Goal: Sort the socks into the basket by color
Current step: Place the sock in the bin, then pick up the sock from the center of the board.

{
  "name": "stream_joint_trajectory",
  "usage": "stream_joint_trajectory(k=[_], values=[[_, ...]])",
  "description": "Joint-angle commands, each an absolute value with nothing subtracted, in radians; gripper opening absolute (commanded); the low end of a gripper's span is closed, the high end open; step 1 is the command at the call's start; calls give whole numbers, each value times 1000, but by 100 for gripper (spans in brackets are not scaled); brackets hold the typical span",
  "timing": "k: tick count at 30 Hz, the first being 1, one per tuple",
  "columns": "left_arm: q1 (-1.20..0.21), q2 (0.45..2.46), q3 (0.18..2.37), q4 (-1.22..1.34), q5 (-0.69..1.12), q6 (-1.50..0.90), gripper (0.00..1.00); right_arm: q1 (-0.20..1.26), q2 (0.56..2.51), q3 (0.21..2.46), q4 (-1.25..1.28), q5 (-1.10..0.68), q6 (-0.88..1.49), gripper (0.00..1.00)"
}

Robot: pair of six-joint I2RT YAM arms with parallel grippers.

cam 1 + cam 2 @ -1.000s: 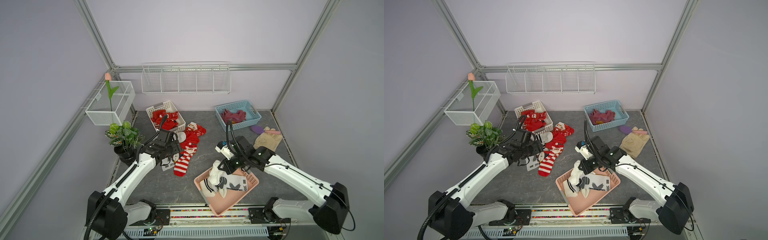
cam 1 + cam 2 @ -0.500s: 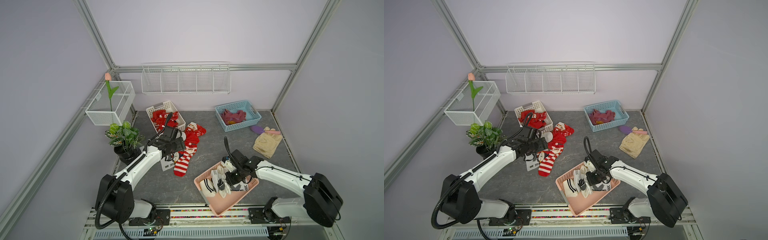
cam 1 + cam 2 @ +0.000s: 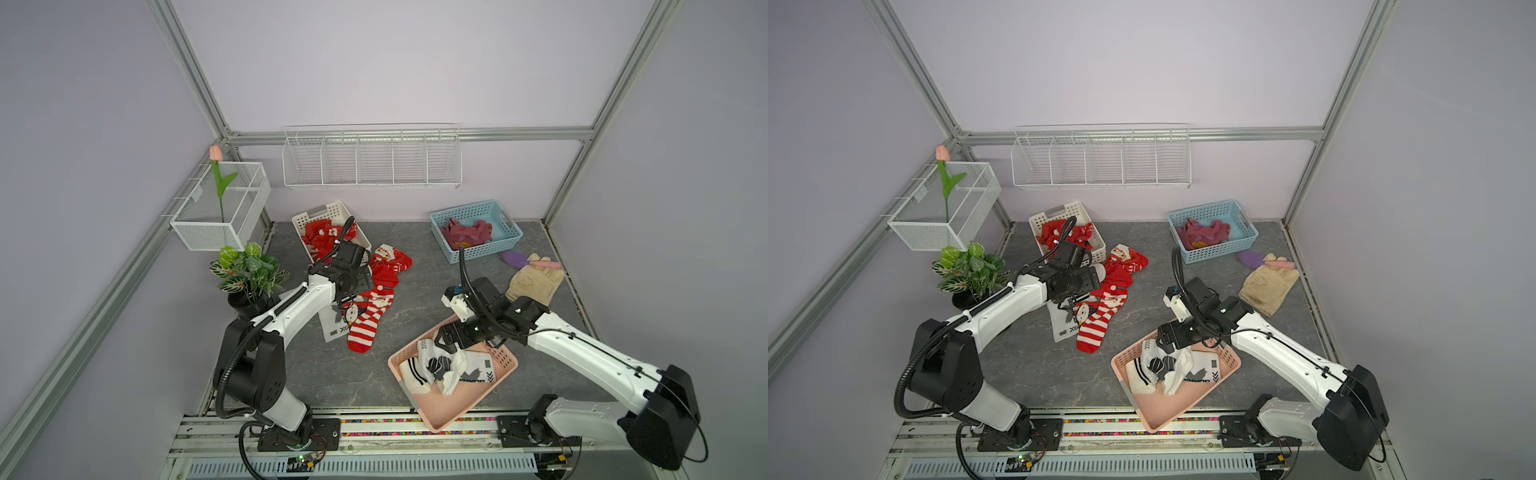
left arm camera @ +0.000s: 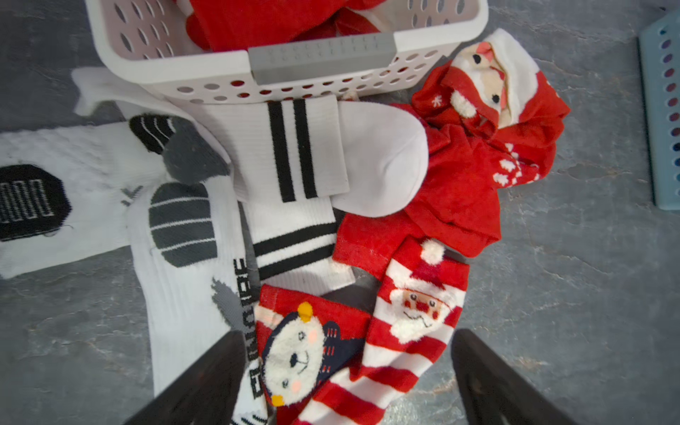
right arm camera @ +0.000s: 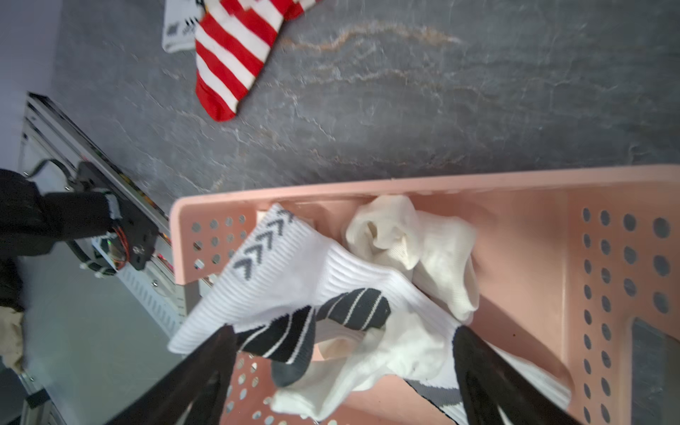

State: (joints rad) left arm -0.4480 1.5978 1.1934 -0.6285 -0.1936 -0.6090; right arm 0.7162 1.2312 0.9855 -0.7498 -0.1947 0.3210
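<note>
Now the left tool [image 4: 347, 336] hangs wide open over the red socks [image 3: 384, 270] on the desk's [image 3: 415, 299] left, beside the white basket [image 3: 320, 210]. The right tool [image 5: 344, 331], equally wide, straddles the white socks [image 3: 415, 370] in the near pink basket [image 3: 453, 411], perhaps brushing them.

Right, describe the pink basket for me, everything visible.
The pink basket looks like plastic: rectangular, open-topped, low walls pierced by rows of round holes. It sits upright on the grey table, turned diagonally, its near corner jutting over the front rail. Heaped in its far half are white socks with black marks; the near half is bare. The open right gripper hangs above those socks.
</note>
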Motion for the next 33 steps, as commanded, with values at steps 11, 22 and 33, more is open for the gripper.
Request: stream_joint_trajectory(k=[11, 22, 33], values=[[-343, 1685, 1119, -694, -274, -713, 89, 694, 1258, 1007, -759, -226, 313, 89], [-297, 1753, 1046, -633, -274, -768, 93, 656, 1289, 988, -735, -283, 296, 89], [-270, 1682, 946, -512, -264, -779, 100, 629, 1309, 988, -727, -304, 287, 89]])
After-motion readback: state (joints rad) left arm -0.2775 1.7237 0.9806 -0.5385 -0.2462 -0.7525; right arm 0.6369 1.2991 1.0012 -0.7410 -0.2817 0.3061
